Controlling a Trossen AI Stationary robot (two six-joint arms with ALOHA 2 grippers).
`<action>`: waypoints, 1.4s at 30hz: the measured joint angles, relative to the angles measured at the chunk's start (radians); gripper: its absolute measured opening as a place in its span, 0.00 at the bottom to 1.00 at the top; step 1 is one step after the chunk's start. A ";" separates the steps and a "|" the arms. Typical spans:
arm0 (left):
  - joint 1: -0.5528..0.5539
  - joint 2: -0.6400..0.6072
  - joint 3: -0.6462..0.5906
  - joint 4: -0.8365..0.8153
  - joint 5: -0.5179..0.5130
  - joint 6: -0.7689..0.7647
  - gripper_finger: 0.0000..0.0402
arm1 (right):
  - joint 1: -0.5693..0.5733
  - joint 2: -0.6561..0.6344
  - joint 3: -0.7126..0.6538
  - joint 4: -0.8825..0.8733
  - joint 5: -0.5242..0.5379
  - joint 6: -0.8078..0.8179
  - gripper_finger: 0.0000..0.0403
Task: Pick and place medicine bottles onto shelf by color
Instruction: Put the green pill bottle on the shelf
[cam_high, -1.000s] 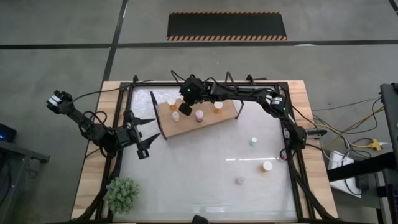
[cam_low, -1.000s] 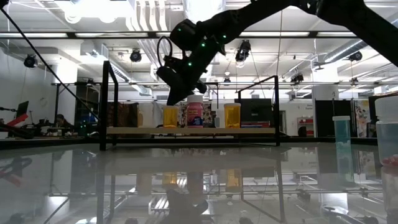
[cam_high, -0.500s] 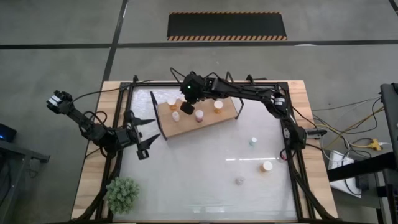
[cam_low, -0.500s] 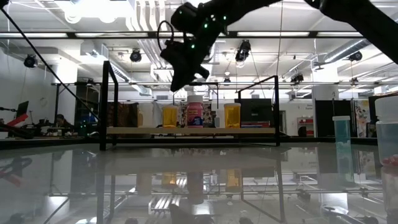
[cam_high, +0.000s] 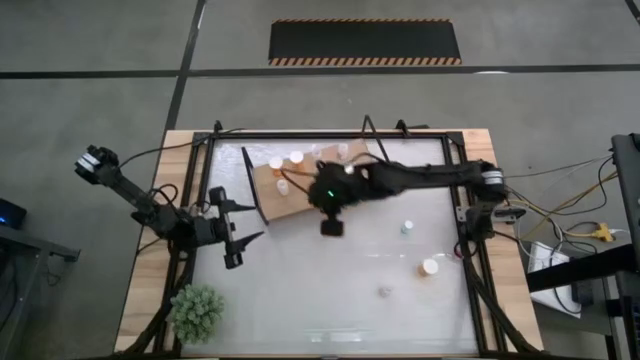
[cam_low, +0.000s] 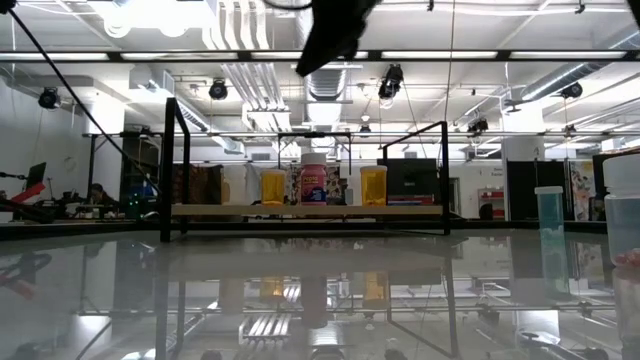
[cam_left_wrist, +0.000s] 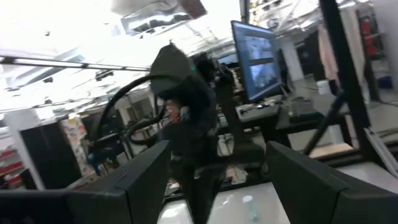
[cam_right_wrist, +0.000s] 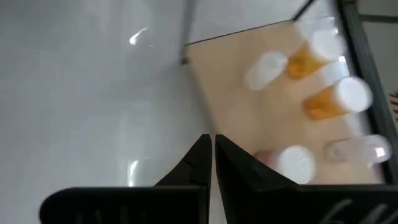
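Right gripper (cam_high: 331, 226) empty, fingers together, just off the shelf (cam_high: 275, 205); open it, drop squarely over loose bottle (cam_high: 407, 227) mid-table; left gripper (cam_high: 240, 238) spread, moving at table's left

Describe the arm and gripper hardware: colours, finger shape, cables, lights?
Both arms are dark, near-black jointed links. The right arm has a green indicator light near its wrist and metallic joint hardware near its base end. The right gripper has two flat black fingers tapering to points. The left gripper has slim, pointed black fingers; thin black cables loop along the left arm.
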 joint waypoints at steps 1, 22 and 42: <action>0.000 0.010 0.002 0.001 0.008 0.000 0.61 | 0.021 -0.031 -0.040 0.009 0.000 0.002 0.03; 0.019 0.433 0.160 0.379 0.022 -0.080 0.61 | 0.264 -0.685 -1.020 0.736 0.005 -0.017 0.03; 0.182 0.852 0.694 -0.273 0.194 -0.449 0.61 | 0.264 -1.047 -1.314 0.926 0.004 -0.105 0.03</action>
